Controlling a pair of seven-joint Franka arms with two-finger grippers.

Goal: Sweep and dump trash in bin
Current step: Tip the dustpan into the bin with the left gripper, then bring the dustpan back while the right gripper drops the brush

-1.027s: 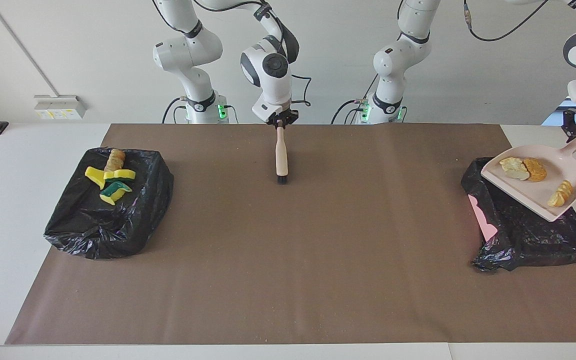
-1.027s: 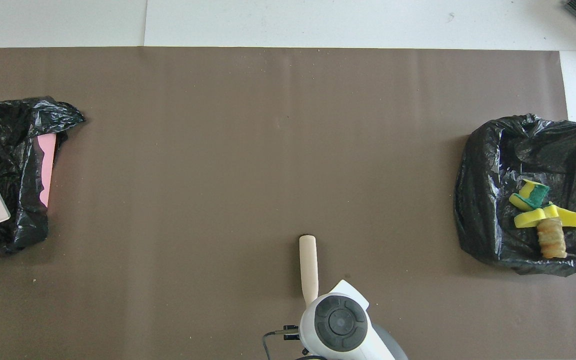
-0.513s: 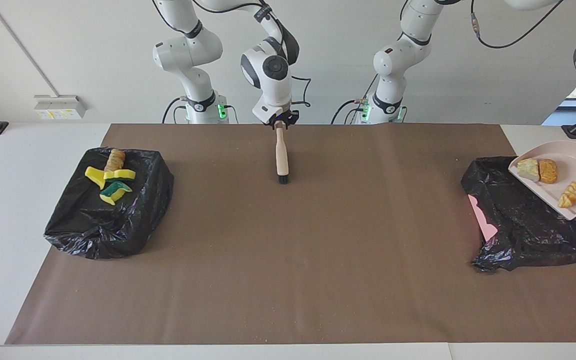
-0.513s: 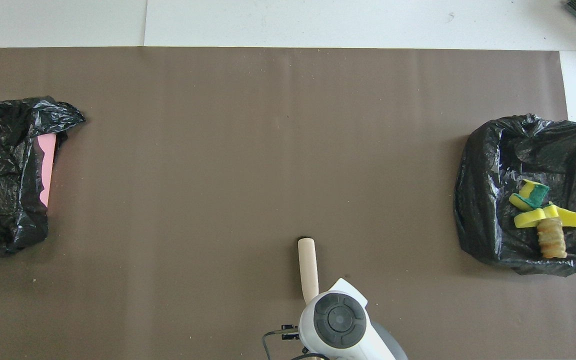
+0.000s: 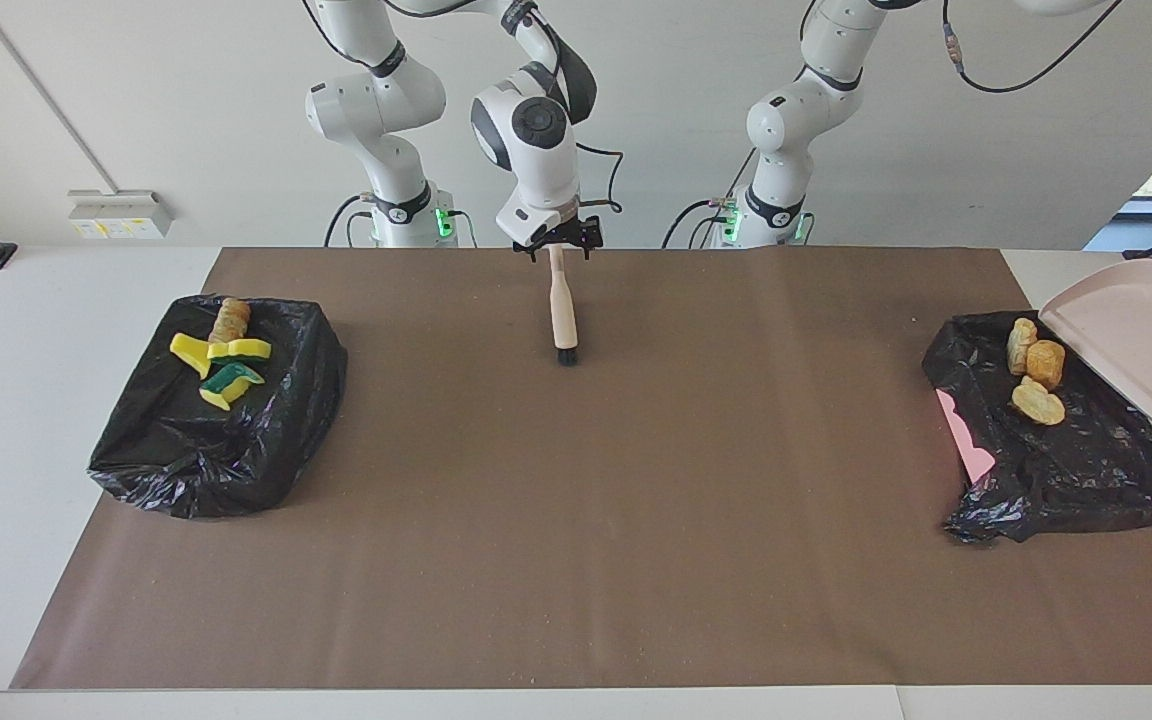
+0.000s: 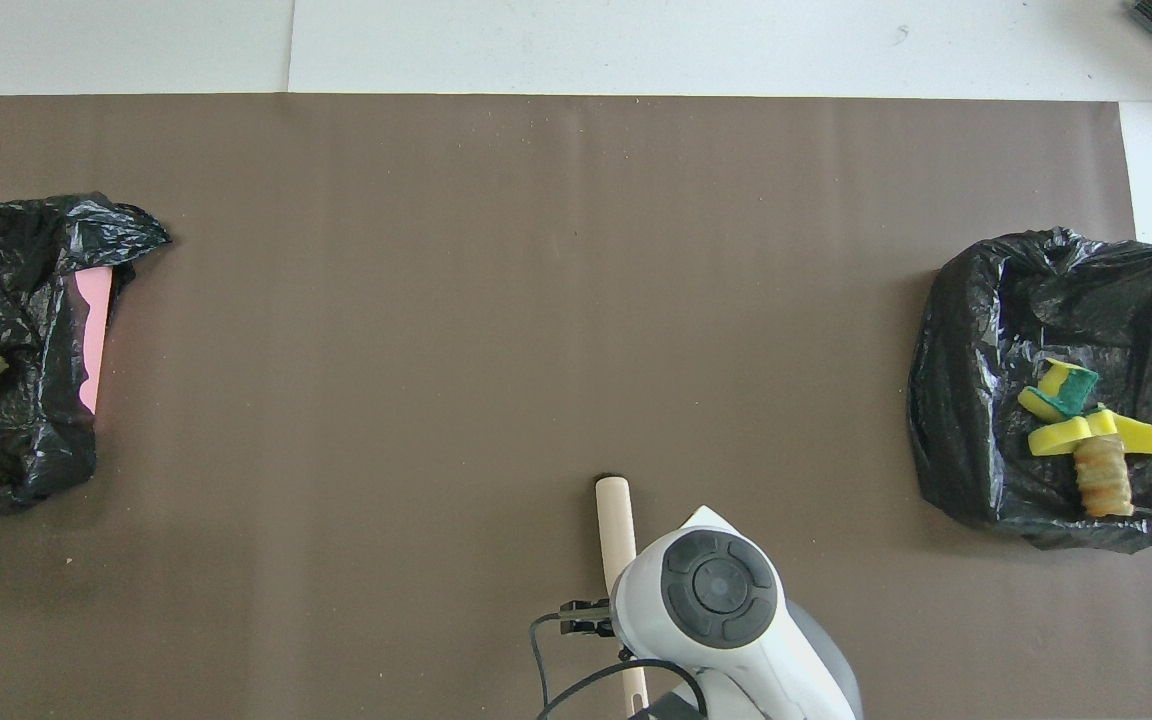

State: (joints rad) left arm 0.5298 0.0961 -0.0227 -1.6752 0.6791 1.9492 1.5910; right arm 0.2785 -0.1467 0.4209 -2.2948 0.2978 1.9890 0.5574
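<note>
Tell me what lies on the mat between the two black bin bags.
Only the brush, lying near the robots' edge; the overhead view shows the rest of the brown mat between the two black bin bags bare.

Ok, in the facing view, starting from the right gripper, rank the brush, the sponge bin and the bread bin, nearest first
1. Brush: directly under the right gripper, mid-table.
2. Sponge bin: at the right arm's end of the table.
3. Bread bin: at the left arm's end, beside the dustpan.

No readable text or labels.
</note>
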